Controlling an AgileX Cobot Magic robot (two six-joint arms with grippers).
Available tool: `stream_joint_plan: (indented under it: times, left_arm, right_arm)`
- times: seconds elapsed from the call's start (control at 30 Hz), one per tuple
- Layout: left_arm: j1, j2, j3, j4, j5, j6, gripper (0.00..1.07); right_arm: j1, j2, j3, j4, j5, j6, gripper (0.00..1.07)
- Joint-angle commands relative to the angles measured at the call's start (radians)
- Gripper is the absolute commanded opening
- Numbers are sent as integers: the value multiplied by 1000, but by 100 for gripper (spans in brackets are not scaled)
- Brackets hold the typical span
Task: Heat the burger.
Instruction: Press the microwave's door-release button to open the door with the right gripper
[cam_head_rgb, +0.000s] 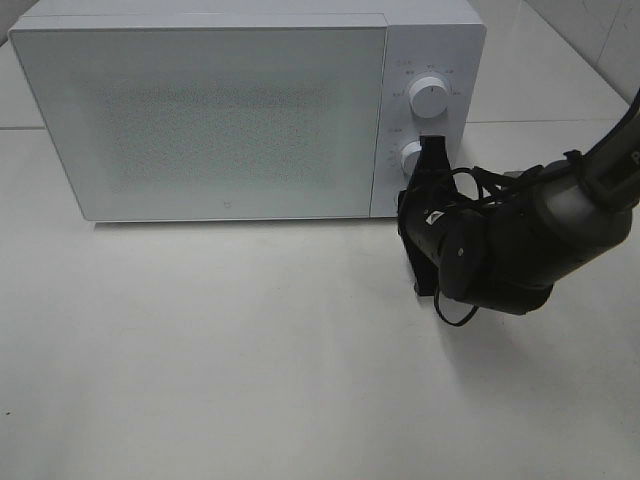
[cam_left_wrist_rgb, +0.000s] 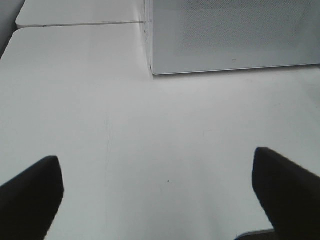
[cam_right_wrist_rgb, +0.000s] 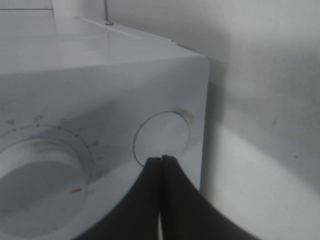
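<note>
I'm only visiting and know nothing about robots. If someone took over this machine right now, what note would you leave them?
Left gripper: open and empty, above the bare table near the microwave's front corner.
Right gripper: shut and holding nothing. Its tips are at the rim of the round button, beside the dial on the control panel.
Burger: not visible in any view. The door is closed and too frosted to see through.
Done: unclear, as the burger may already be inside.
Left: probably check that the burger is inside, then set the heating.
</note>
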Motion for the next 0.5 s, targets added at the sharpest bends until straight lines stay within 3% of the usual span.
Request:
stream_joint_plan:
  times: [0.03, 0.5]
  left_arm:
    - [1, -22, 4, -1, -9, -7, 97]
    - [1, -21, 4, -1, -9, -7, 97]
  right_arm:
    - [-12, 10, -25, -1, 5, -31, 0]
    - [-23, 58, -87, 30, -2, -66, 0]
